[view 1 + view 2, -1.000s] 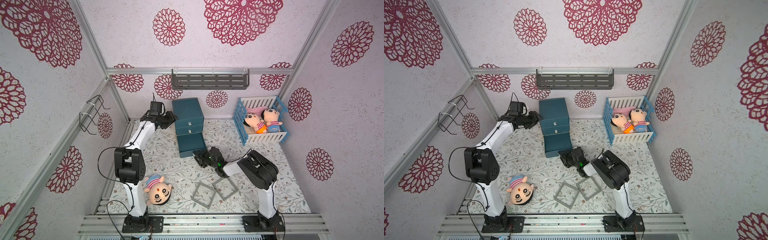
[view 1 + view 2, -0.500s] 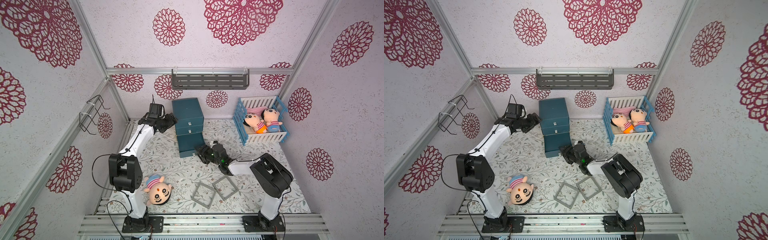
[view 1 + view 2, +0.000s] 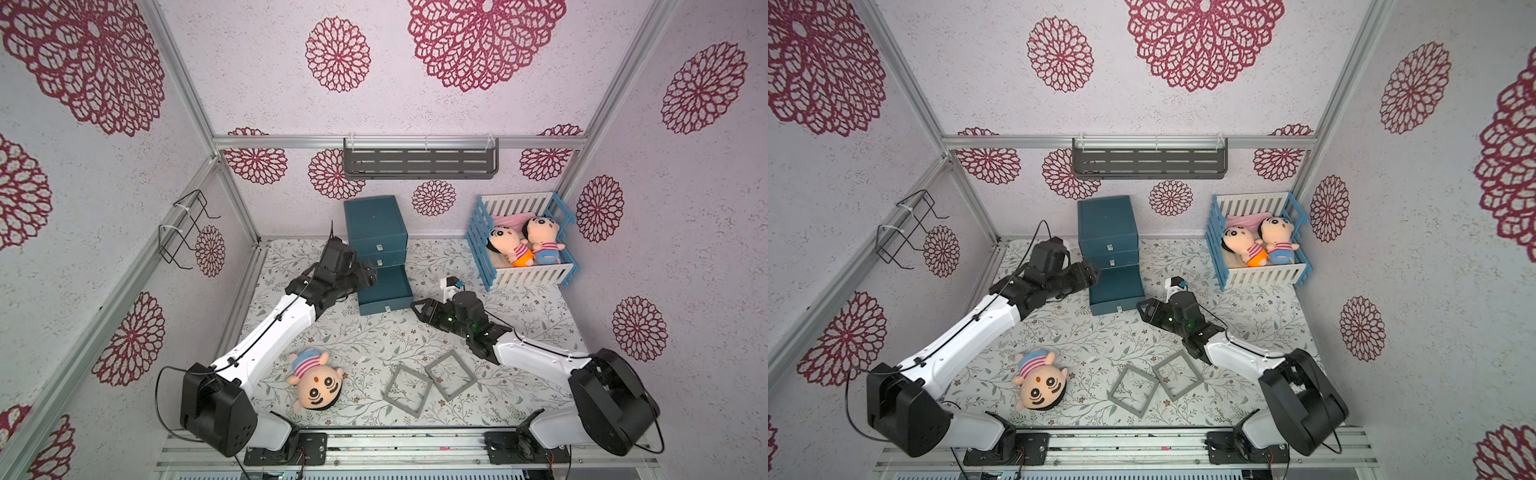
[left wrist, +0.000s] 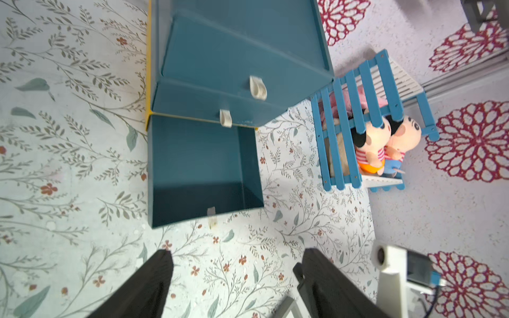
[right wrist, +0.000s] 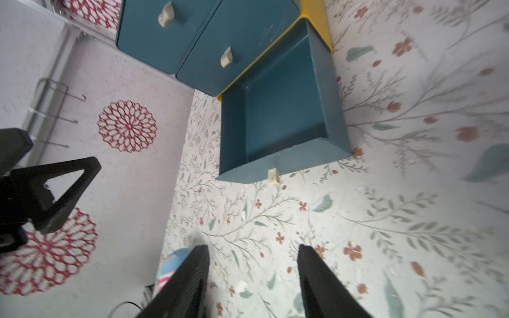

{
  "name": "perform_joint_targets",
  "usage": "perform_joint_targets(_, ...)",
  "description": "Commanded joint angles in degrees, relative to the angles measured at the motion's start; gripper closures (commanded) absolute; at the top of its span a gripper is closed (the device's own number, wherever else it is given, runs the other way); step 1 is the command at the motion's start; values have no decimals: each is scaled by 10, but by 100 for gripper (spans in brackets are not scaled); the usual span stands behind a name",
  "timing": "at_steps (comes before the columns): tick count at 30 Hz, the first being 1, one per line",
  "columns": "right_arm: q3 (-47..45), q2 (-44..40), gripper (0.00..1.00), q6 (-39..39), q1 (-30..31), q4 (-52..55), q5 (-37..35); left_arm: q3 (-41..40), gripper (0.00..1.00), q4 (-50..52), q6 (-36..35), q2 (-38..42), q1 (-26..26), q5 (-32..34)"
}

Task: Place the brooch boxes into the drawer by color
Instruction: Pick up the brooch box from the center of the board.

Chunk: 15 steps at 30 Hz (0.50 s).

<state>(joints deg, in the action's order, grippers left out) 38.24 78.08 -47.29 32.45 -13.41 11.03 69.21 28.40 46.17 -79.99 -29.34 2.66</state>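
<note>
L claw (image 4: 237, 256) spread, R claw (image 5: 252, 250) parted, both empty, dark teal cabinet (image 3: 375, 226), btm drawer (image 4: 198, 165) out, 2 grey square frames (image 3: 407, 390) on bench (image 3: 353, 332)

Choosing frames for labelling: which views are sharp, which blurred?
Both top views are sharp and evenly lit, the grey brooch boxes crisp; the left wrist view is slightly soft, its gripper fingers blurred near the lens; the right wrist view smears the floral mat toward its edges, the open drawer clearer.

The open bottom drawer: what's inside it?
Nothing visible: the open bottom drawer shows only its bare blue floor. Any rear part tucked beneath the cabinet is covered, so unseen.
</note>
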Motion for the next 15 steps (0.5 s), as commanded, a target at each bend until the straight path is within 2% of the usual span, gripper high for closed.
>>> perform_joint_targets(1, -24, -65, 45, 115, -6, 82, -35, -52, 19, -34, 20, 44, -45, 79)
perform_joint_targets(6, -44, -133, 53, 119, -3, 193, -88, -126, 21, -46, 40, 92, -125, 118)
perform_joint_targets(10, -20, -159, 55, 83, 45, 305, -184, -163, 21, -34, 42, 111, -189, 146)
perform_joint_targets(15, -17, -186, 56, 32, 97, 380, -241, -199, 22, -32, 38, 123, -255, 157)
